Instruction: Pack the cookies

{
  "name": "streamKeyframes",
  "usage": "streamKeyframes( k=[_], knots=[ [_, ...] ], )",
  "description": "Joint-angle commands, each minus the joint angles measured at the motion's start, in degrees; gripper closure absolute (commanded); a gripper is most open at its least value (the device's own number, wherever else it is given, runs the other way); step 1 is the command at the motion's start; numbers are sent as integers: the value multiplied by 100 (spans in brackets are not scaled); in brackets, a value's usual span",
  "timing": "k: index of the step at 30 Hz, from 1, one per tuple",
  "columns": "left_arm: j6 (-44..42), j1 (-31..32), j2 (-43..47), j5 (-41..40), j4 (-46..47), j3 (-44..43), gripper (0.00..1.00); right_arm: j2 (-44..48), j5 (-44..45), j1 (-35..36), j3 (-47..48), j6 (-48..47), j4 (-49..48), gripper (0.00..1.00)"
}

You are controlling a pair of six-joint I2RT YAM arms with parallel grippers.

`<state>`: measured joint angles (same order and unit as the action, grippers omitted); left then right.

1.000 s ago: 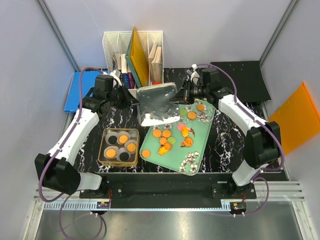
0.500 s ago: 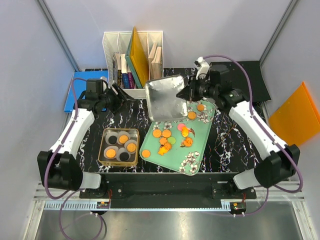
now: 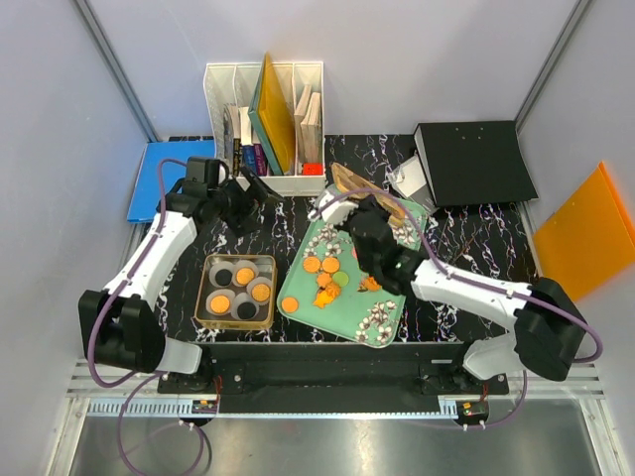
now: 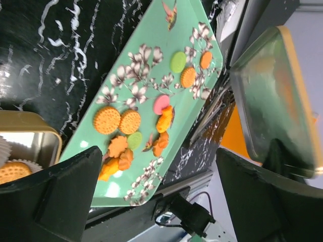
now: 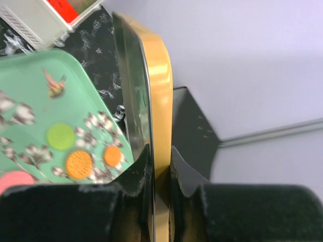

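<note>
1. A white file organizer (image 3: 298,79) stands at the far edge of the tabletop (image 3: 446,248), holding books and an upright yellow folder (image 3: 270,111).
2. A blue folder (image 3: 154,180) lies flat to the organizer's left. A black binder (image 3: 474,159) lies to its right, and an orange sheet (image 3: 587,233) leans by the right wall.
3. The tabletop is black with white marble veining.
4. The right arm (image 3: 466,288) reaches in across the mint-green tray (image 3: 342,309). In the overhead view it covers the tray's far right part and whatever lies there.
5. The right claw (image 5: 157,151) pinches a tin lid (image 5: 159,85) by its rim. The lid stands on edge above the tray's far end, with a glossy gold outside and a dull silver inside.
6. The left claw (image 4: 157,150) is spread wide and holds nothing. It hangs near the organizer, well left of the lid.
7. Most of the cookies (image 3: 311,265) lie loose on the tray among its printed blossoms. They are flat, ridged discs, mainly orange with a few green and pink, and some orange ones are flower-shaped.
8. More cookies, orange and black, sit in white pleated paper cups (image 4: 6,146) inside a gold tin (image 3: 238,258).
9. The tin is rectangular with rounded corners and stands open, just beside the tray's left edge.
</note>
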<state>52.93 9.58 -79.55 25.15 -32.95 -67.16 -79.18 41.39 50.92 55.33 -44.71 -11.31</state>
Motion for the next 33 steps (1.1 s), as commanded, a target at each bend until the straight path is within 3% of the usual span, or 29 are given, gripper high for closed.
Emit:
streamKeyframes(
  k=[1, 4, 6, 14, 33],
  knots=[
    [884, 35, 211, 480, 586, -18, 1, 95, 1337, 463, -689, -2374, -2770, 100],
    [1150, 104, 212, 982, 1439, 273, 1, 218, 1337, 691, -1076, -2428, -2999, 100],
    [765, 192, 168, 992, 1361, 36, 1, 236, 1293, 867, -1295, -2524, -3035, 100],
    [561, 597, -34, 1660, 1915, -166, 1, -150, 1135, 1912, -1631, -3307, -3966, 100],
    [236, 914, -8, 1915, 1766, 765, 22, -933, 1179, 2168, -1156, -3887, -4687, 100]
  ],
)
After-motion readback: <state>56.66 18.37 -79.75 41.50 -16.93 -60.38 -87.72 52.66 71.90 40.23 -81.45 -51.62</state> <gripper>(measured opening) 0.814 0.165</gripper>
